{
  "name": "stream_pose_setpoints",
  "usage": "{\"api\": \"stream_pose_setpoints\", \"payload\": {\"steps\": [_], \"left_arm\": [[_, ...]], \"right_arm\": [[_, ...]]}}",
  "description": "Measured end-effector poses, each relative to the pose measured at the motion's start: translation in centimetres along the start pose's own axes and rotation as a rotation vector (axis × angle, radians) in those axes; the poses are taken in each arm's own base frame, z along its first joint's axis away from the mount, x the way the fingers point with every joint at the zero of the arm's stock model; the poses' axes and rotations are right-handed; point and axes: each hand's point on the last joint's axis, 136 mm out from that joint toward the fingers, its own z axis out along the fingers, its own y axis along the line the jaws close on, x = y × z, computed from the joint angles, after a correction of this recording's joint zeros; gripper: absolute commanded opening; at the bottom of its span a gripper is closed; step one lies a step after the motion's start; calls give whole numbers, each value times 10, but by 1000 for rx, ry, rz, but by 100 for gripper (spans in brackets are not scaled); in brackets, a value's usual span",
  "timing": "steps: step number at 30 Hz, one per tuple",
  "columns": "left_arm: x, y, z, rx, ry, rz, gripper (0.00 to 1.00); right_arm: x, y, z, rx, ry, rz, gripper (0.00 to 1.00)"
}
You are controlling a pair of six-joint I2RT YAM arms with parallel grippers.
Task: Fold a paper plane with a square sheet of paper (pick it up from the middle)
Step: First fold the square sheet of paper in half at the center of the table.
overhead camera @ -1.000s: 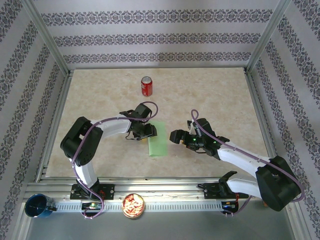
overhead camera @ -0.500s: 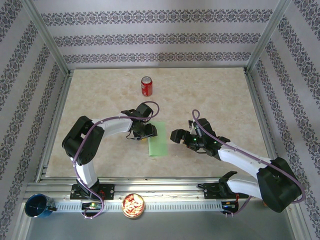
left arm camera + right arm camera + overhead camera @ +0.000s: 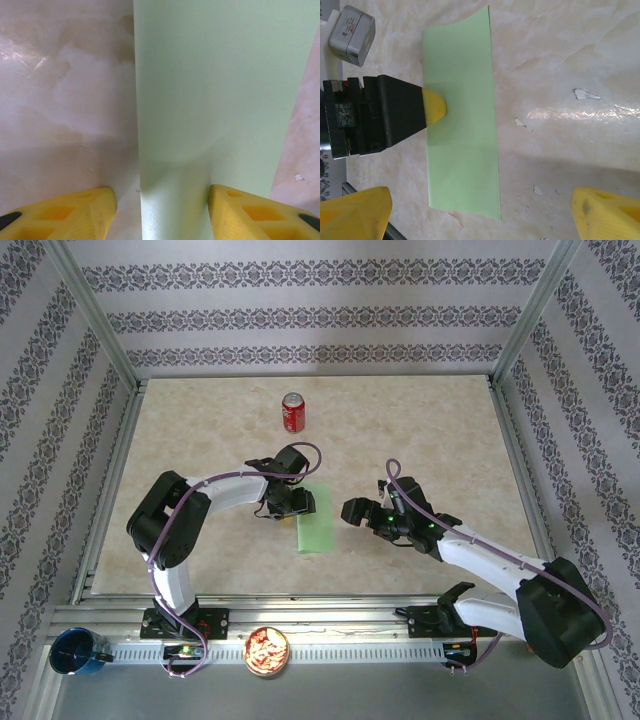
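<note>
Light-green sheet of paper [image 3: 318, 521] lies flat mid-table, folded into a long narrow strip, its long sides running away from the arm bases. We see the left gripper [image 3: 292, 502] on the strip's far-left part, pointed down at it. In the left wrist view the left gripper [image 3: 160, 212] has its jaws about half apart and nothing clamped: one yellow fingertip [image 3: 75, 210] is over bare table [image 3: 65, 100] just off the paper's left edge, the other over the sheet of paper [image 3: 215, 85] near its middle. In the right wrist view one of the left gripper's yellow fingertips [image 3: 435, 107] touches the sheet of paper [image 3: 462, 140] near the left edge. The right gripper [image 3: 351, 512] sits just right of the strip, apart from it, with its jaws wide and empty; in its own view the right gripper [image 3: 480, 215] has its fingertips spread well past both long edges. Red can [image 3: 292, 412] stands upright well beyond the paper. Blue cup [image 3: 75, 652] and a small bowl [image 3: 267, 650] sit on the near rail by the left base.
</note>
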Motion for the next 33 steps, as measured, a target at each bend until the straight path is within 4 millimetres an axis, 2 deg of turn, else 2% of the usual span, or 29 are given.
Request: {"api": "stream_pose_setpoints", "payload": {"steps": [33], "left_arm": [[1,0,3,-29,3,-18,55]], "right_arm": [[1,-2,-1,5,-4,0,92]]}}
